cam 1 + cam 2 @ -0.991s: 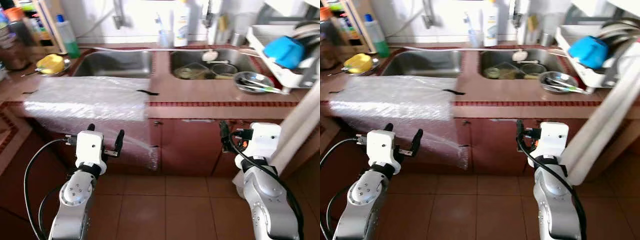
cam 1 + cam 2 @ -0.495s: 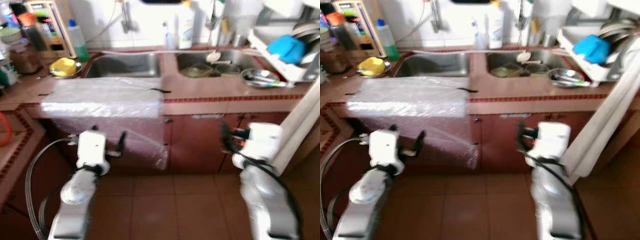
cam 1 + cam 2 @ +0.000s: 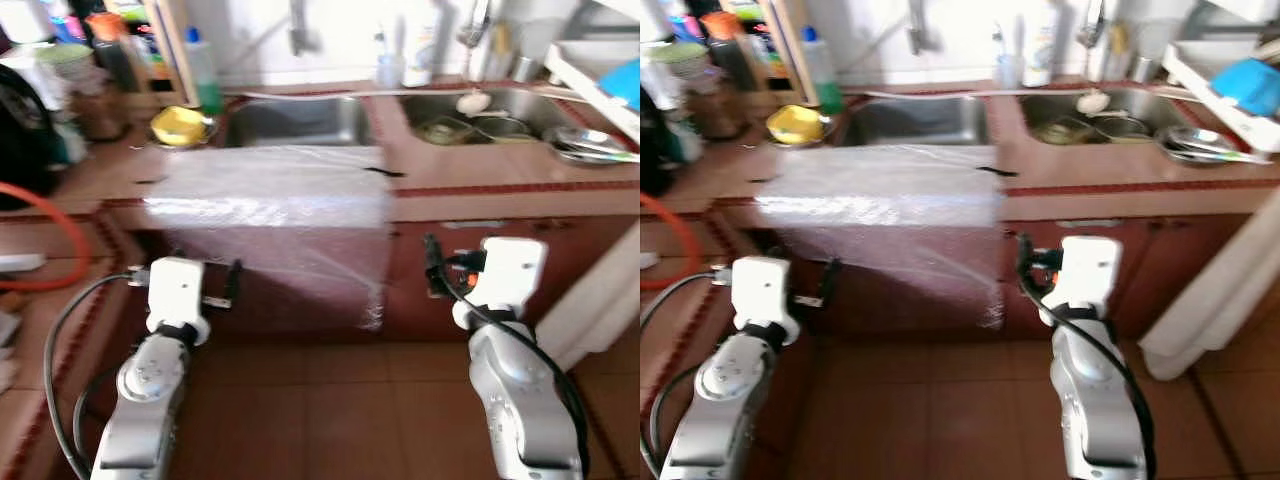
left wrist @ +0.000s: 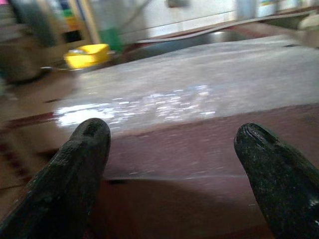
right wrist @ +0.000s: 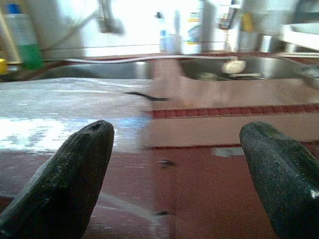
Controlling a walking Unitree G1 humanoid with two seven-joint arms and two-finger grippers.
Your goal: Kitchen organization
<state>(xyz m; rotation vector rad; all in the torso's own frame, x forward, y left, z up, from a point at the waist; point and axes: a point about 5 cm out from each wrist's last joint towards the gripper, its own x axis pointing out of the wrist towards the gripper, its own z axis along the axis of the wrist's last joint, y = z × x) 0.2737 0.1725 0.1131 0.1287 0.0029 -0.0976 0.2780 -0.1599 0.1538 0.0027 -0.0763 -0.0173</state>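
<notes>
1. Eye views: a reddish-brown counter point(image 3: 480, 185) runs across a kitchen with a brown tiled floor point(image 3: 330, 420). A sheet of bubble wrap point(image 3: 275, 195) lies over the counter's front edge and hangs down the cabinet face, ahead of and between the two grippers. Beyond it sit two steel sinks point(image 3: 300, 120); the right one holds dishes too blurred to name. A yellow bowl-like object point(image 3: 178, 125) and a green bottle point(image 3: 203, 80) stand far off to the left. The whole picture is soft.
2. Left wrist view: the left gripper point(image 4: 172, 169) hangs a little above counter height, its black fingers point(image 4: 82, 164) spread wide apart and holding nothing. The wrap's glossy top lies just beyond the fingertips.
3. Right wrist view: the right gripper point(image 5: 174, 169) is likewise released and empty, its fingers point(image 5: 75, 169) well apart. Past the fingertips the wrap's edge ends partway along the counter, with bare counter and the sinks behind. Bottles by the tap are washed out by glare.
</notes>
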